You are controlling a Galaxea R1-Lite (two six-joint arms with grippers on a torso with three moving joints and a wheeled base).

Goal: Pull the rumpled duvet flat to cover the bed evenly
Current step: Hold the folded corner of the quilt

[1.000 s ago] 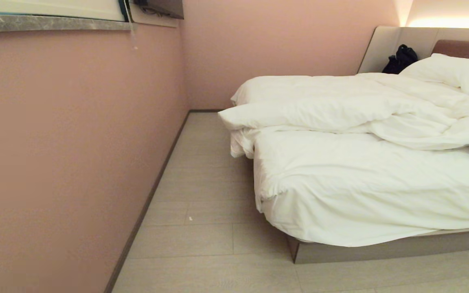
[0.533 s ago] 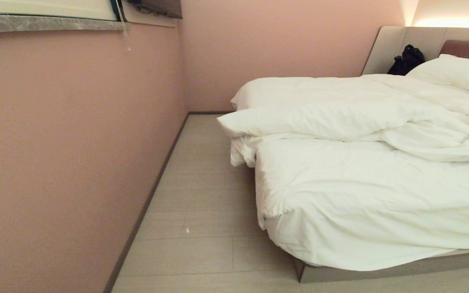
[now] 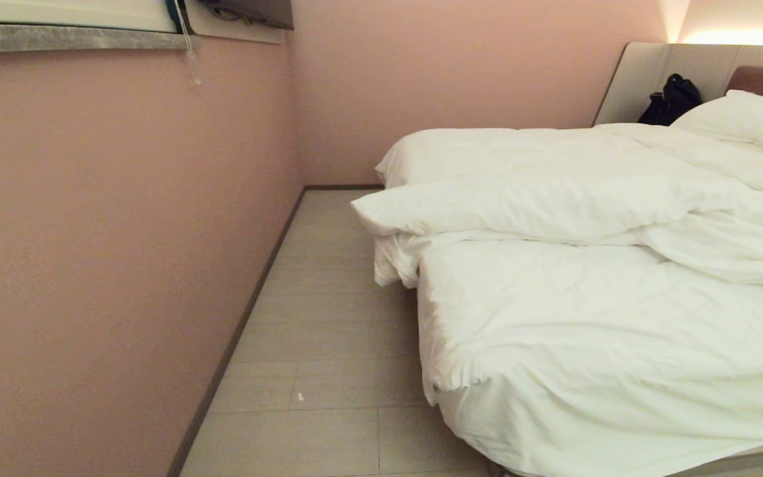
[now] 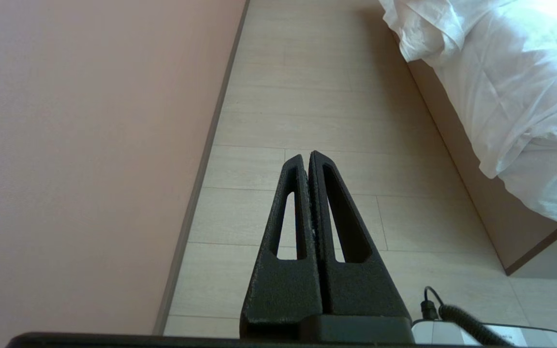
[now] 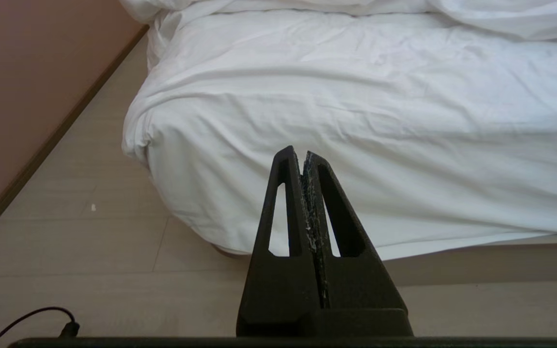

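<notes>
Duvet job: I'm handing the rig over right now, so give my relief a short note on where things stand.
Left gripper: shut, empty, over the floor beside the bed.
Right gripper: shut, empty, pointing at the sheeted foot corner of the bed.
Duvet: bunched in a thick fold across the middle of the bed; the foot end shows only the sheet. Pillow at the headboard.
Done: nothing on the duvet yet.
Left: grasp the folded edge, pull it toward the foot, spread it evenly.

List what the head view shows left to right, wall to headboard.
Pink wall → floor strip → bunched duvet on the bed → black bag → pillow.
</notes>
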